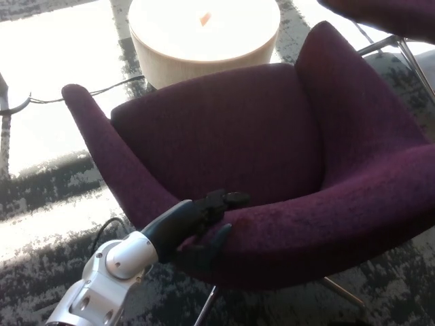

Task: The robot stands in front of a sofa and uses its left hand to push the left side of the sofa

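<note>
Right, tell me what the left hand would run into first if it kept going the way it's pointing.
The left hand points up and to the right and already rests on the purple chair's front edge. Going straight on, it would likely slide over that padded edge into the seat cushion, though depth is hard to judge.

text: none readable | labels: none | numbers: none | signs: none

Single head view, camera looked steeply down from above, close over the purple sofa (272, 156), left arm (115, 272) entered from lower left (no second view), round table (204, 34) beyond.
</note>
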